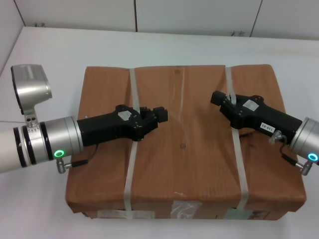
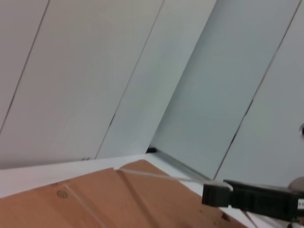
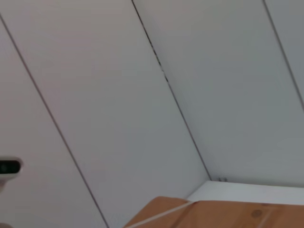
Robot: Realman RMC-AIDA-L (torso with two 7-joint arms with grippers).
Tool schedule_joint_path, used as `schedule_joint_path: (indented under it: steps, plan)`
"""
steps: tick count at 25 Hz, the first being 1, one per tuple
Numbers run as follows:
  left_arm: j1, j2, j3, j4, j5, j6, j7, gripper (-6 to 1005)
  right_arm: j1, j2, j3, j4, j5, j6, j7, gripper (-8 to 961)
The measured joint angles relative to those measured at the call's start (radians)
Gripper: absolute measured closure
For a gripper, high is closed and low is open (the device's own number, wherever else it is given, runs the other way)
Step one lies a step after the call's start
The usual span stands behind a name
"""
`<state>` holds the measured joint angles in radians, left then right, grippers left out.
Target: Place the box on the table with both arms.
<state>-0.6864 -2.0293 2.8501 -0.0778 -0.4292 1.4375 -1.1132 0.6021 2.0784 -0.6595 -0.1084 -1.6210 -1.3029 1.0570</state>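
1. Hanging by its straps over the white table (image 1: 55, 55), the brown paper box (image 1: 184, 164) appears not yet set down, its labelled side toward the robot, so the placing itself looks unfinished
2. The left gripper (image 1: 160, 115) lies over the left strap (image 1: 130, 169) and the right gripper (image 1: 218, 97) over the right strap (image 1: 238, 159); the right one holds the box by its strap, but whether the left one's fingers are released or clenched on its strap cannot be told
3. What seems left is setting the box down, letting go and pulling both arms clear
4. Only the head view shows the whole box and both arms; the left wrist view adds the right gripper's black tip (image 2: 216, 194) above the box top, and the right wrist view shows mostly wall panels (image 3: 118, 95)
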Motion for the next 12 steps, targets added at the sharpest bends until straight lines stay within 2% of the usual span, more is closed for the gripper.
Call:
schedule_joint_path:
  steps: [12]
  plan:
    - [0.010, 0.008, 0.000, -0.016, -0.016, 0.053, -0.004, 901, -0.002, 0.000, 0.000, 0.003, 0.000, -0.015, 0.003, 923]
